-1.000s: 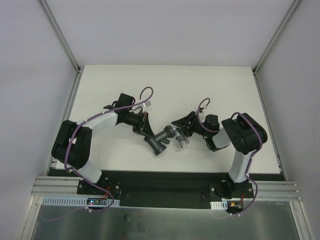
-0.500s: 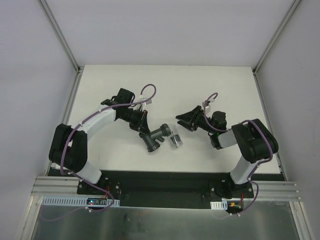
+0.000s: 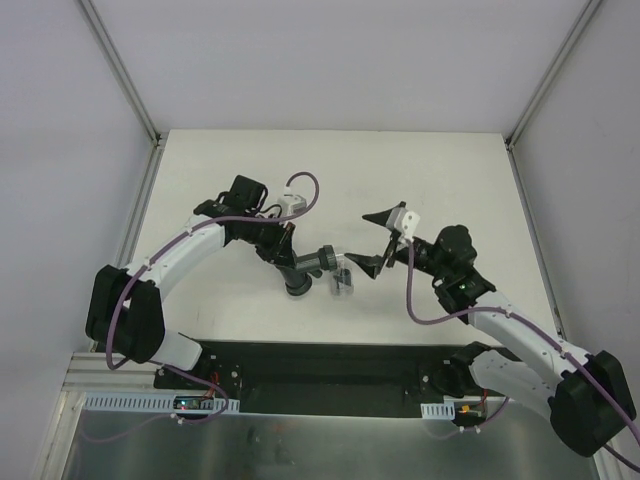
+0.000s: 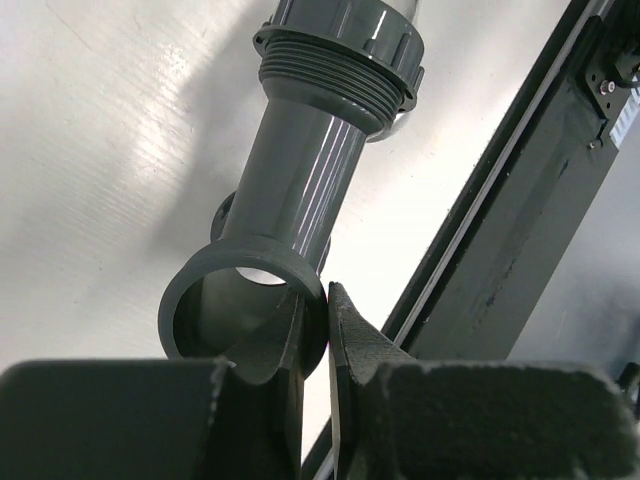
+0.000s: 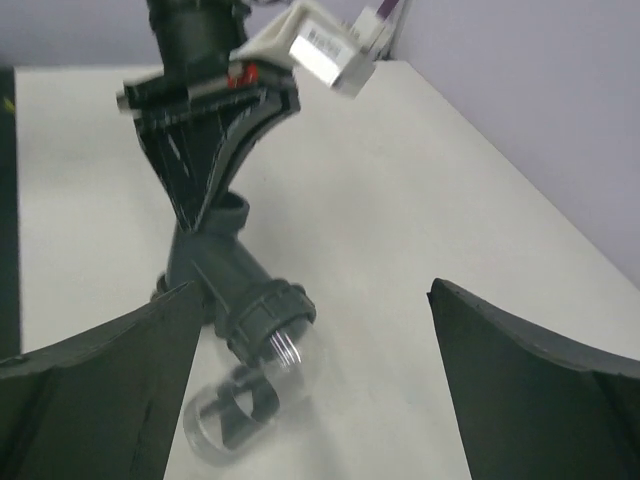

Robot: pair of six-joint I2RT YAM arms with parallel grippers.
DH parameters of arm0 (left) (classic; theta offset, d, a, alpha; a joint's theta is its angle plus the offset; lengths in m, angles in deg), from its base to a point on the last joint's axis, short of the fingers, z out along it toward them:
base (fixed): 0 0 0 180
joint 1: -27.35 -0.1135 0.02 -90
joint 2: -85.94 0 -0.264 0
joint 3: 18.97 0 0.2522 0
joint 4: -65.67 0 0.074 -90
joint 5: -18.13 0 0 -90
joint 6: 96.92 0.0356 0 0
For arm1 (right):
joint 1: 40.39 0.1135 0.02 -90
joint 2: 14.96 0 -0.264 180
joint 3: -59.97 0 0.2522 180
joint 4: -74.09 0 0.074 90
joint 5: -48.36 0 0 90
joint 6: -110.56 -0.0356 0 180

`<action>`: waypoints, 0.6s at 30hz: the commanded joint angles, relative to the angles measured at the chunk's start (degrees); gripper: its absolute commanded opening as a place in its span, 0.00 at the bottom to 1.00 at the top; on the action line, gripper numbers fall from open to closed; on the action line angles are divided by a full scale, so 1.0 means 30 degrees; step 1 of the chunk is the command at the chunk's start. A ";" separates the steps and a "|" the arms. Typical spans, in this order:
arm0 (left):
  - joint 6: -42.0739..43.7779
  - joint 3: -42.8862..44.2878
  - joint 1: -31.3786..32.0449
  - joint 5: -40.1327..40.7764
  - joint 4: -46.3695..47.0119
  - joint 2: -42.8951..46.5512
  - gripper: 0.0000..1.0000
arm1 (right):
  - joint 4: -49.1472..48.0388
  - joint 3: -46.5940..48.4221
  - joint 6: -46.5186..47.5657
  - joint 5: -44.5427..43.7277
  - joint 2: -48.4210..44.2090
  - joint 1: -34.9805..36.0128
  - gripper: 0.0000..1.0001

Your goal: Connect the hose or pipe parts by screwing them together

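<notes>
Grey plastic makes the pipe fitting (image 3: pixel 308 266); it is near the middle of the white table (image 3: pixel 450 170); the left gripper (image 3: pixel 284 250) pinches the rim of one round end of it, with one finger inside and one outside, jaws nearly together; the small clear connector (image 3: pixel 343 277) sits on the other end of the pipe fitting; the right gripper (image 3: pixel 370 240) is just beside that clear piece but apart from it; its two fingers stand wide apart and hold nothing.
</notes>
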 commanded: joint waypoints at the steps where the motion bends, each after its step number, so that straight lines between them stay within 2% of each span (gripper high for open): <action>1: 0.2025 0.1214 0.0111 -0.0348 -0.0108 0.1212 0.00 | 0.2017 -0.1273 0.8753 0.0035 -0.0921 0.0981 0.96; 9: 0.2789 0.2328 0.0111 -0.0904 -0.1104 0.1679 0.00 | 0.6964 0.0510 1.3763 -0.1279 -0.1040 0.2798 0.97; 18: 0.2820 0.2593 0.0111 -0.1719 -0.1808 0.3524 0.00 | 0.7787 0.2091 1.5642 -0.1983 -0.0162 0.3941 0.99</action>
